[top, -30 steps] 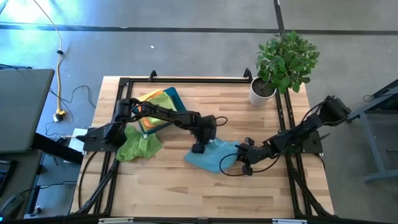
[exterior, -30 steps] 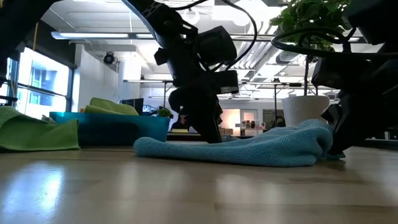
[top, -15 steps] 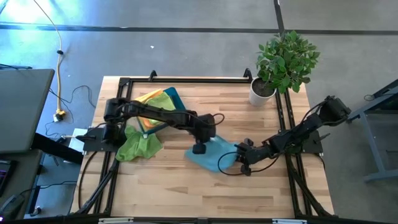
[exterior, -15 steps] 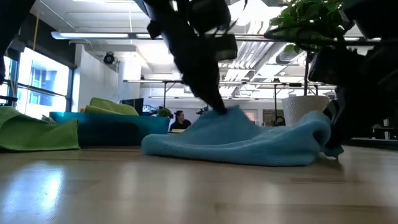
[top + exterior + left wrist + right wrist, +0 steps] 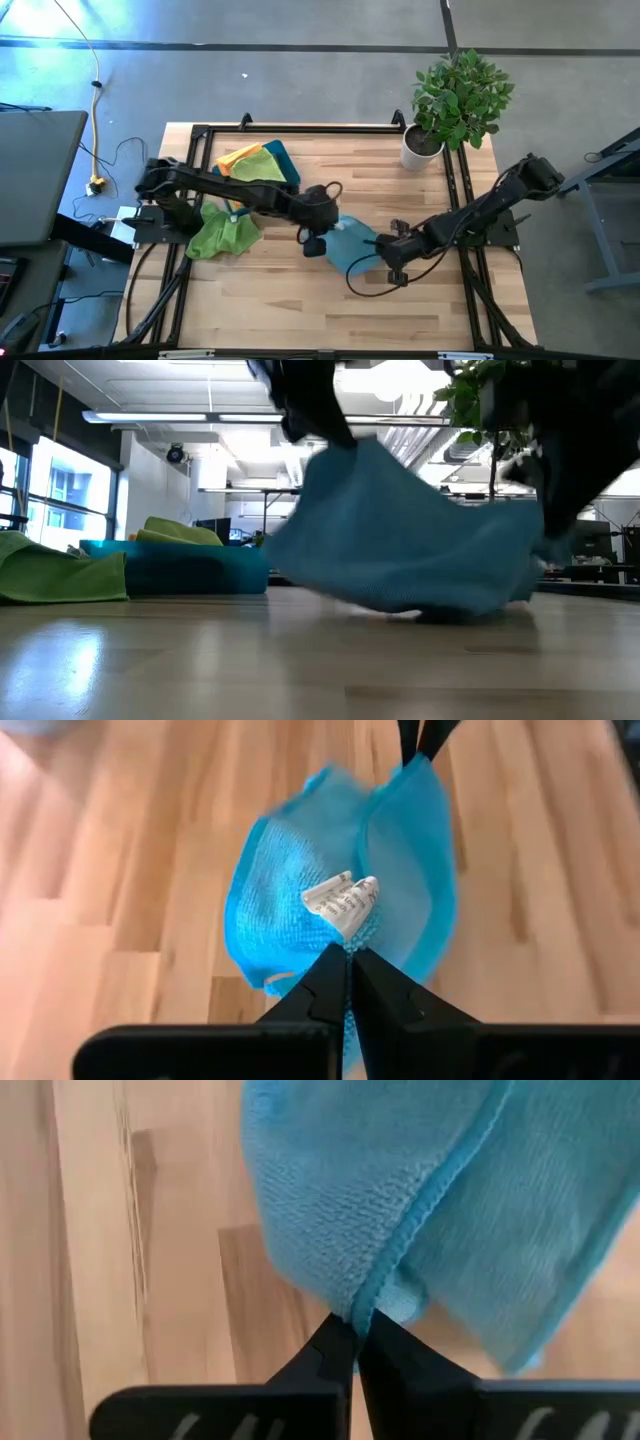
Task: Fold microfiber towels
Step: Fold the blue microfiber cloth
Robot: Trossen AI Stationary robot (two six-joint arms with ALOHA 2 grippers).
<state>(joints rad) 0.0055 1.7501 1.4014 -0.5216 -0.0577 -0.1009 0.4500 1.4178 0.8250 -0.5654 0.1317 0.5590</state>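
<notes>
High view: blue towel (image 5: pixel 352 245) hangs mid-table betw. both arms, left gripper (image 5: pixel 316 243) pinched on its left edge, right gripper (image 5: pixel 391 262) pinched on its right edge; green towel (image 5: pixel 224 235) near left, more towels in a tray (image 5: pixel 283 157) far left. Low view: cloth (image 5: pixel 410 540) lifted, sagging, bottom brushing the wood. Left wrist: fingers clamped by the white label (image 5: pixel 344 904); thin bite, could slip w/ a tug. Right wrist: jaws shut on the stitched hem (image 5: pixel 400 1250). Soft, looped weave, limp; uneven pull would skew the fold.
</notes>
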